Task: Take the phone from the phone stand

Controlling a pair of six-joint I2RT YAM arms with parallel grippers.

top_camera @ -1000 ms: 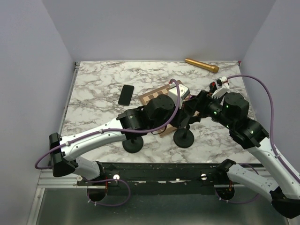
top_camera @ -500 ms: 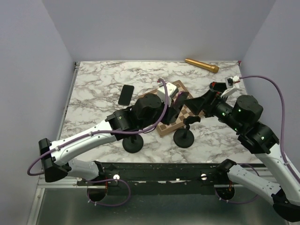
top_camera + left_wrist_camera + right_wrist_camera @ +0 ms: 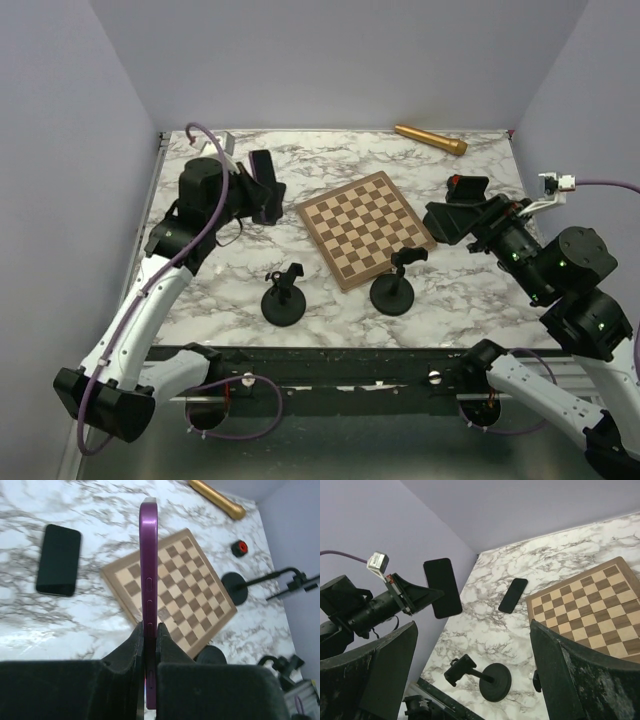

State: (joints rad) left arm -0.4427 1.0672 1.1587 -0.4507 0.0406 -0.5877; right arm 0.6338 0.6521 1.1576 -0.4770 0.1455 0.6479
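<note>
Phone (image 3: pixel 148 555), purple-edged, is clear of its stand and clamped edge-on by its lower end in the left tool (image 3: pixel 149 630), with most of its length sticking out beyond the fingertips, above the bench (image 3: pixel 220 265). The right tool (image 3: pixel 455 208) hangs with its fingers wide apart, holding nothing. All three stands (image 3: pixel 392 285) (image 3: pixel 283 295) are bare.

What remains is probably the set-down. With such a narrow grip on a thin edge, the clamp should stay firm until the phone touches. It should come down slowly, tipped flat, to the side of the black phone (image 3: pixel 59 560) that lies below and left of the tool.

A second ago both arms crowded over the chessboard (image 3: pixel 365 228) with the right tool mostly open. Half a second ago the phone hung just off the cradle. Since then the left arm has swung far to its own side and the right has drawn back and opened wider.
</note>
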